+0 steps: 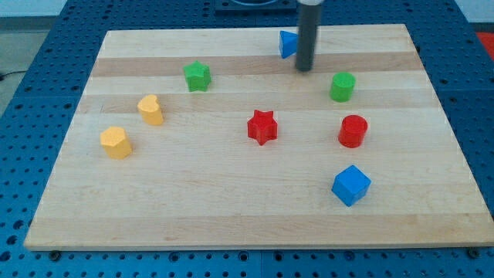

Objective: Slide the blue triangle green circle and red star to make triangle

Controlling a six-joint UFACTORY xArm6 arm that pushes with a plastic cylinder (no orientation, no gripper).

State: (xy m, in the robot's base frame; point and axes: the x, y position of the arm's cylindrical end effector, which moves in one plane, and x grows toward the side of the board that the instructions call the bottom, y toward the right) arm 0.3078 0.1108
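The blue triangle [288, 44] lies near the view's top edge of the wooden board [193, 201], partly hidden behind my rod. My tip [305, 69] rests on the board just right of and slightly below the blue triangle, close to it. The green circle [342, 86] stands to the right of and below the tip, apart from it. The red star [262, 127] lies near the board's middle, well below the tip.
A green star [197, 76] sits at upper left. A yellow heart [151, 110] and a yellow hexagon [116, 142] lie at the left. A red circle [353, 131] and a blue cube [351, 185] are at the right.
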